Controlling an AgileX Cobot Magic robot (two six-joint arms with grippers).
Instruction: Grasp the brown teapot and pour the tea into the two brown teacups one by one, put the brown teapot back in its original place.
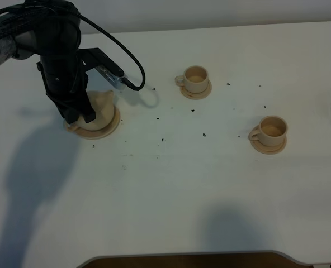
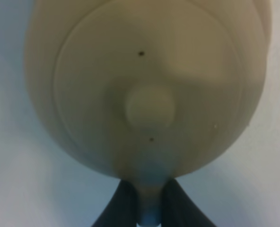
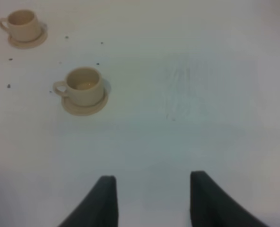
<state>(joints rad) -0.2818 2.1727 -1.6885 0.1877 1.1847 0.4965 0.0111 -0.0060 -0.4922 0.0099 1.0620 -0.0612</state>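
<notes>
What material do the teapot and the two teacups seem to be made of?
The teapot looks like unglazed clay: matte tan surface, no sharp reflections. The far teacup and near teacup are probably the same: matching dull tan, thick rims.

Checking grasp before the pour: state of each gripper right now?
Left gripper: closed on the teapot handle.
Right gripper: open, holding nothing.

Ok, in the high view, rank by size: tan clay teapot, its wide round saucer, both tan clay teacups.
1. Wide round saucer.
2. Tan clay teapot, partly hidden.
3. Far teacup and near teacup: alike.
</notes>
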